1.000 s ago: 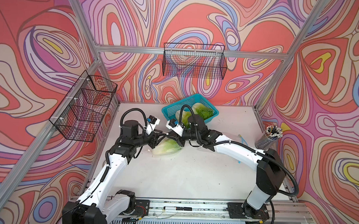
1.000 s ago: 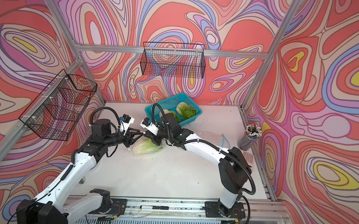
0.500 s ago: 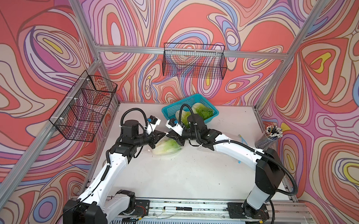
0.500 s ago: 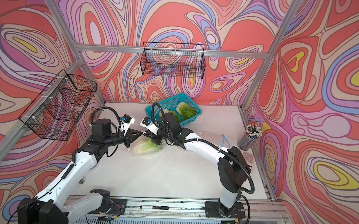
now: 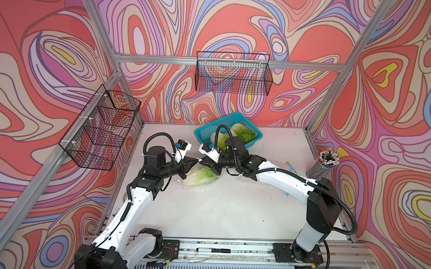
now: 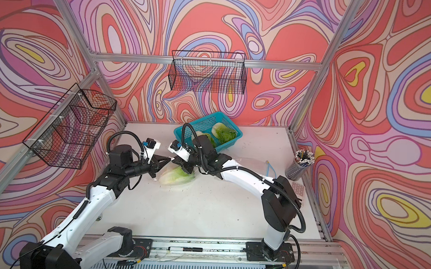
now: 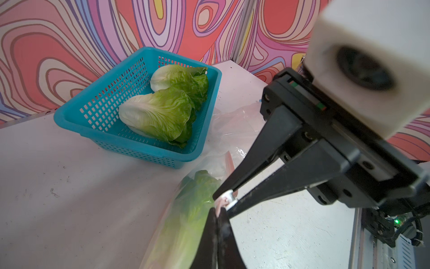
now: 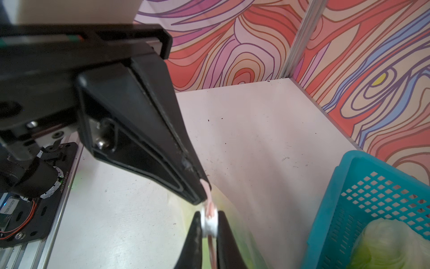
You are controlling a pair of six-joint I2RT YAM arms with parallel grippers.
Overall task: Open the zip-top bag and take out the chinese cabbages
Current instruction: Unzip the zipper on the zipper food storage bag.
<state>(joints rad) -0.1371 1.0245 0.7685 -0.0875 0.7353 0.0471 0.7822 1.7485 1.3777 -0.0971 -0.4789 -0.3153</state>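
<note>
Left wrist view gives the best look tbh. The left gripper (image 7: 217,223) has its jaws pinched tight on the pink zip strip (image 7: 229,160) at the mouth of the zip-top bag (image 7: 204,163). The right gripper (image 7: 226,198) comes in from the right, its tips right next to the left one's, clamped on the little white slider (image 8: 209,224).

Both top views show the two grippers meeting nose to nose over the bag. It lies on the white table (image 5: 218,210) a bit left of centre, just on the near side of the teal basket (image 5: 204,134).

The bagged cabbage (image 5: 199,175) is inside, pale base pointing left and near. The left basket cabbage (image 7: 158,114) and right basket cabbage (image 7: 181,76) lie side by side in the basket at the far edge.
</note>
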